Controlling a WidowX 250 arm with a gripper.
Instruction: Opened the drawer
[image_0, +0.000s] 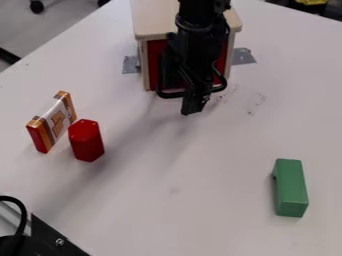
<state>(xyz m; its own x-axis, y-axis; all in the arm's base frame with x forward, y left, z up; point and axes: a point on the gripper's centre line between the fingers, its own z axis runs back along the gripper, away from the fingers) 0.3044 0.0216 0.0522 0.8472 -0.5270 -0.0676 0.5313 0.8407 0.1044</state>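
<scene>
Red drawer (155, 62), set between the pale wooden sides of its cabinet (152, 21) at the top of the view; it looks closed, though the arm hides the middle of its front. The gripper (194, 104) hangs right before it, low over the table (200, 215). Whether it is wide, narrow or holding a handle, I cannot tell.

The likeliest failure is a poor hold: if the gripper sits off the handle, a pull would slip free and leave the drawer shut. A sideways pull could jam it against the cabinet's sides. Grey tape (131, 65) lies at the cabinet's foot; should it give, the whole cabinet could slide along instead.

Farther out, the red block (86, 141) stands beside a carton (53, 122); a wide swing of the arm could topple either. The green block (291, 188) lies well apart, at little risk.
</scene>
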